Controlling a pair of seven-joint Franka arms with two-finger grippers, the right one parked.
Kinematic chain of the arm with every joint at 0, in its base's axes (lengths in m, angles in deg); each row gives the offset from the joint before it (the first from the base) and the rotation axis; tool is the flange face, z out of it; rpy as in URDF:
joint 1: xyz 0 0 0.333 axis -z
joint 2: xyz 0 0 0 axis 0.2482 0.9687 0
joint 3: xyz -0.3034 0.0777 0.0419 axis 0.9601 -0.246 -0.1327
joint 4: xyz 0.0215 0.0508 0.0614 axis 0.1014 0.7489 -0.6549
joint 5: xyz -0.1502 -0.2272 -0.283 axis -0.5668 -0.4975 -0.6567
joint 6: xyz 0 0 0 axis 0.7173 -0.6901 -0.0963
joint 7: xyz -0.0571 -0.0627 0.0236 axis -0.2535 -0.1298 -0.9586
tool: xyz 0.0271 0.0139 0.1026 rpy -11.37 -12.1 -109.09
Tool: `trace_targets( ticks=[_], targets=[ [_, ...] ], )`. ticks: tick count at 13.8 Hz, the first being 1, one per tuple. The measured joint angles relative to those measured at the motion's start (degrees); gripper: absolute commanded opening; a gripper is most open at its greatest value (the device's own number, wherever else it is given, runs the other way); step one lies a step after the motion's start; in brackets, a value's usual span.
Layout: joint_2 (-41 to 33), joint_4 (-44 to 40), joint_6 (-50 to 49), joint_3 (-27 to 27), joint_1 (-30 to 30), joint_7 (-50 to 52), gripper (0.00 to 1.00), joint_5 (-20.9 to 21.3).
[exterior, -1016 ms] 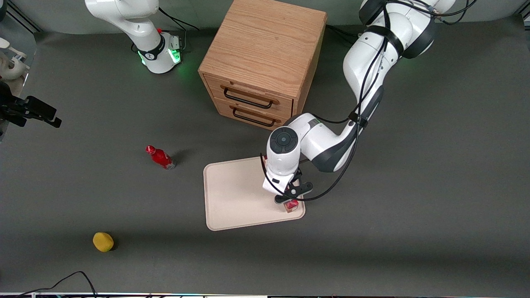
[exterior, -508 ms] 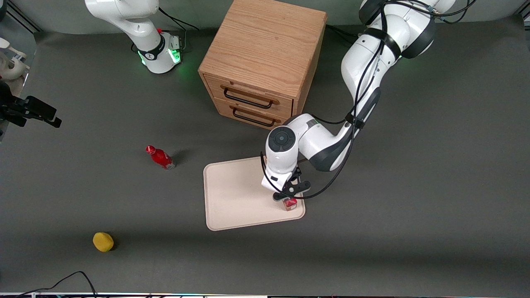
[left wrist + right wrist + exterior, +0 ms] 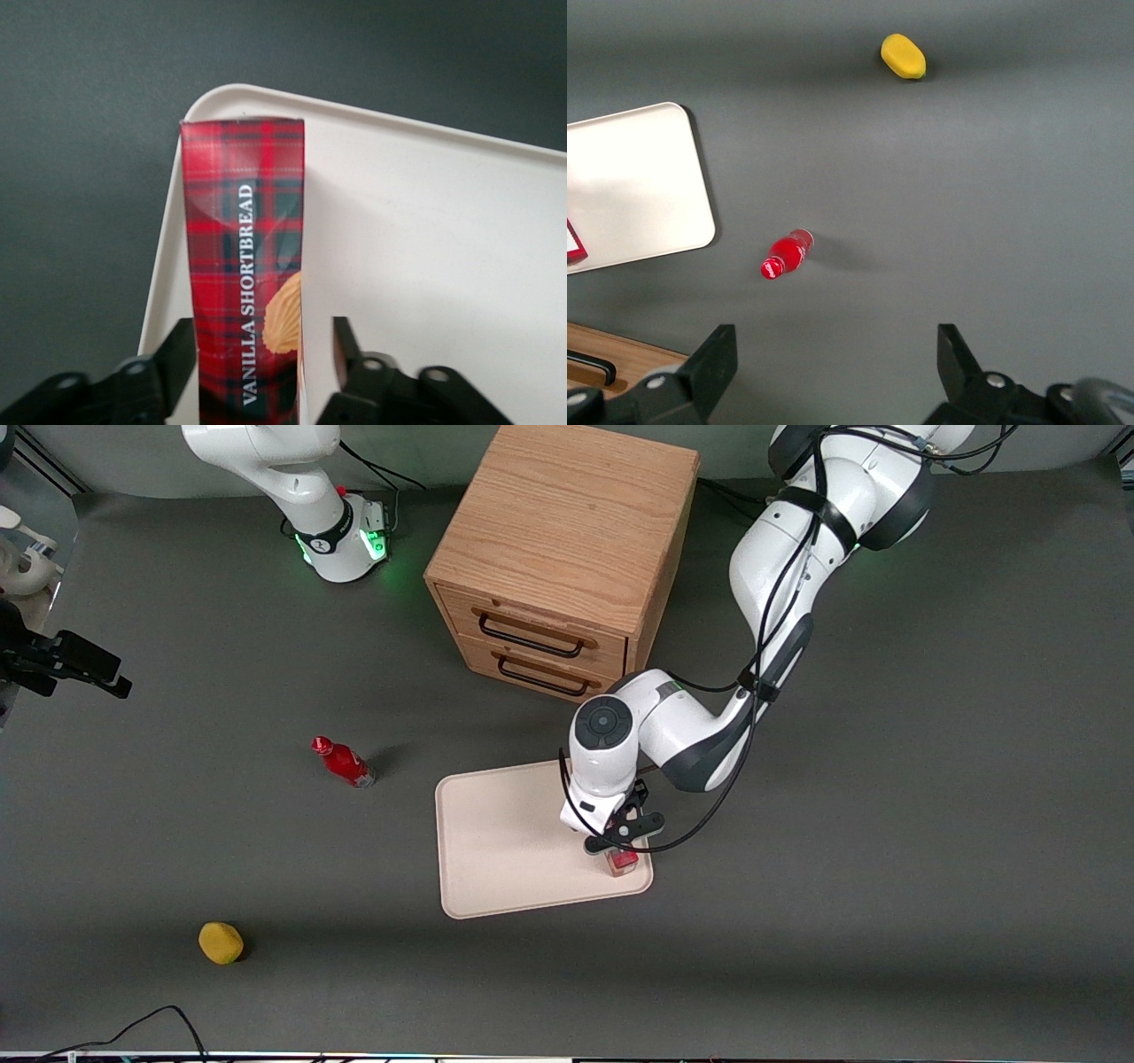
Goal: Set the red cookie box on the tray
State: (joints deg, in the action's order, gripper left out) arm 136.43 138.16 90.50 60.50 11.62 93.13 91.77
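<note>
The red cookie box lies on its side on the cream tray, in the tray's corner nearest the front camera toward the working arm's end. My left gripper is right above it. In the left wrist view the tartan box runs between the open fingers of the gripper. One finger is close against the box and the other finger stands off it with a gap. The tray lies under the box. The right wrist view shows the tray and an edge of the box.
A wooden two-drawer cabinet stands farther from the front camera than the tray. A small red bottle lies beside the tray toward the parked arm's end. A yellow object lies near the table's front edge.
My gripper and wrist have hardly moved. The box stays in place in the tray's corner.
</note>
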Motion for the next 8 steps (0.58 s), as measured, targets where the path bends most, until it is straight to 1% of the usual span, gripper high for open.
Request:
trace_targets(
  ticks=[1,3,4,6,8],
  targets=[
    [-0.4,0.0,-0.6,0.0,-0.3,0.0,1.0,0.0],
    [-2.3,-0.1,-5.9,0.2,-0.9,-1.0,1.0,-0.1],
    [-3.9,-0.1,-8.8,0.6,-1.1,-2.4,1.0,-0.9],
    [-7.7,-0.1,-13.4,1.4,-1.5,-6.4,1.0,-4.8],
    [-12.3,0.4,-18.3,1.7,-3.0,-13.0,1.0,-9.6]
  ],
)
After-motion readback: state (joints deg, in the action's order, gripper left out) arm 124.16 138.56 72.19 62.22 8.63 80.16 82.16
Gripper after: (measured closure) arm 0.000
